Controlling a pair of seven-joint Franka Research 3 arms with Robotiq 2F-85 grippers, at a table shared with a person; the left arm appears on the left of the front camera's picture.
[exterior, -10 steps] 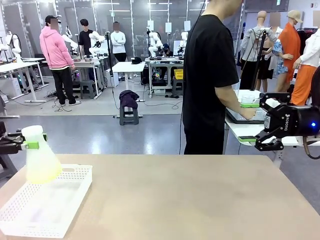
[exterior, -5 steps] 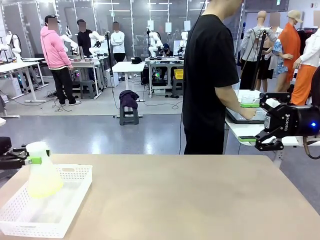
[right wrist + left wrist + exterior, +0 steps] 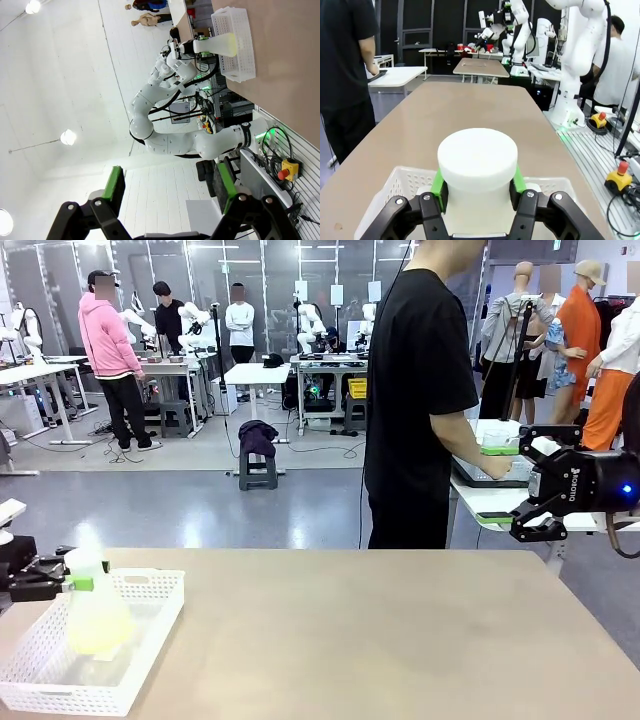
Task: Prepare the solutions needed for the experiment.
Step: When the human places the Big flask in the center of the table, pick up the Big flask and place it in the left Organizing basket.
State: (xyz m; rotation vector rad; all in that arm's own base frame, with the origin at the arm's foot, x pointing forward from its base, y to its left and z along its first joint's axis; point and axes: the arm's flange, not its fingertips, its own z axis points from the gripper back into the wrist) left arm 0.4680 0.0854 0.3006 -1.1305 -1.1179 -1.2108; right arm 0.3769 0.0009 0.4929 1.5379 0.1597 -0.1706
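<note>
Left gripper (image 3: 477,192) is clamped on the neck of the flask (image 3: 97,608), green pads (image 3: 438,183) just under the white cap (image 3: 477,152); the solution (image 3: 100,632) sits well below the fingers in the flask's base, low inside the white basket (image 3: 150,585). Risks: smooth neck slipping between the pads, base catching the basket wall, liquid sloshing if tilted. Right gripper (image 3: 170,192) is spread wide, empty, well apart.

the left end effector (image 3: 62,582) sits at the far left of the frame, low and roughly level, its green pads (image 3: 438,183) clamped on either side of a white neck. the right end effector (image 3: 528,527) hangs at the right edge, mid-height, pointing level to the left, jaws spread apart with nothing between them.
</note>
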